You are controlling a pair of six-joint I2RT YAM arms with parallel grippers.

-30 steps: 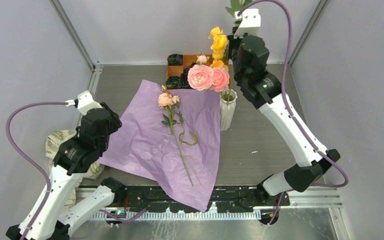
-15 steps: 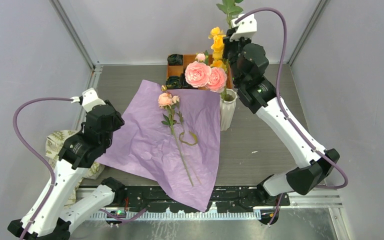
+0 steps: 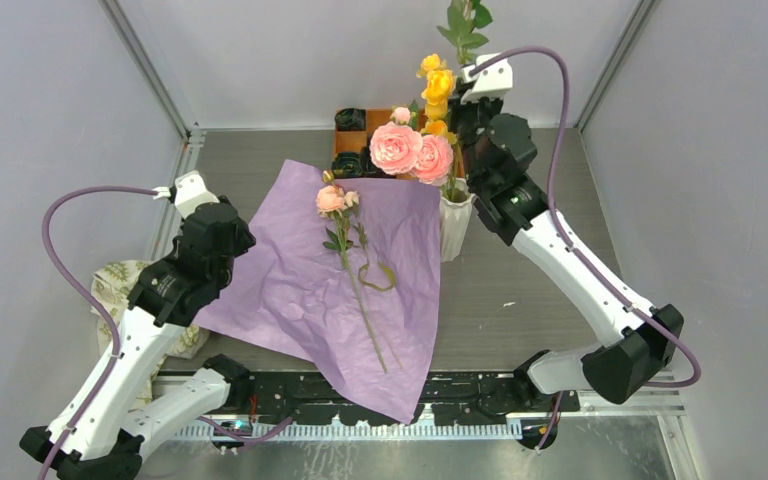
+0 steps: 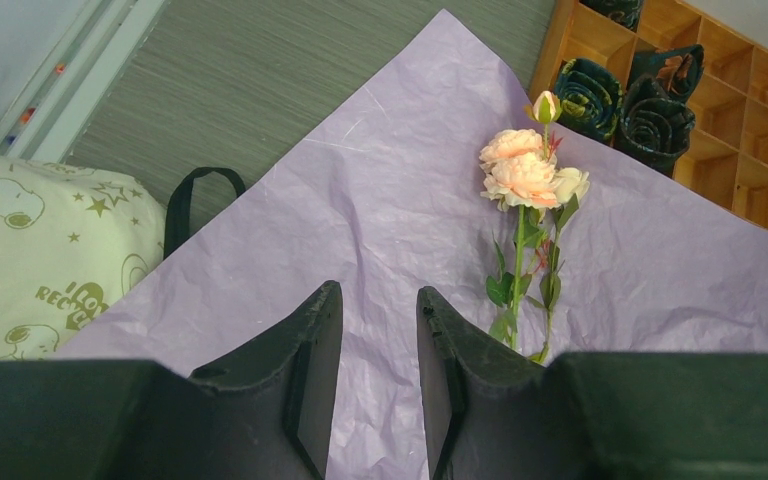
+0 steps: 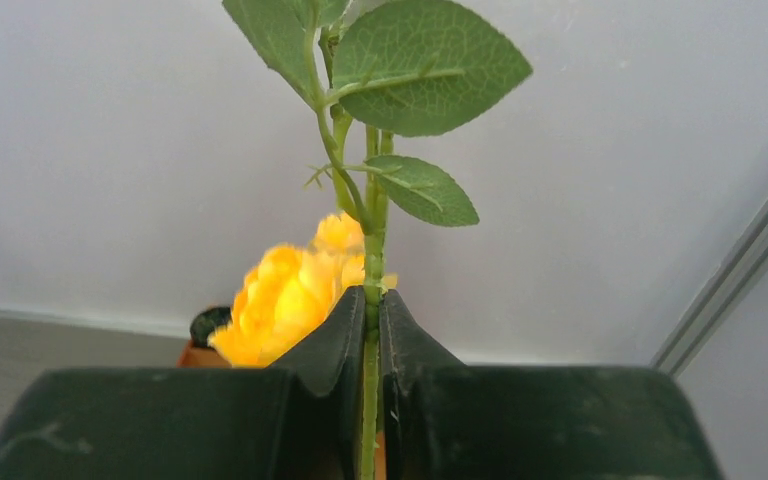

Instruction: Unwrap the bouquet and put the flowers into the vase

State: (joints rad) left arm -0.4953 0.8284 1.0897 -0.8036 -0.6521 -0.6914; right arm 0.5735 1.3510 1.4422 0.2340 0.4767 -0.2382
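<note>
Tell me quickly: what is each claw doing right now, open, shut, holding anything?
Left claw: open, holding nothing, above the purple paper.
Right claw: shut on a green flower stem.

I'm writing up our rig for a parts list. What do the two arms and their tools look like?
The left arm and right arm share white links, bulky black joints, a white wrist block and a looping purple cable. The left tool and right tool each have two dark matte wedge-shaped fingers.
</note>
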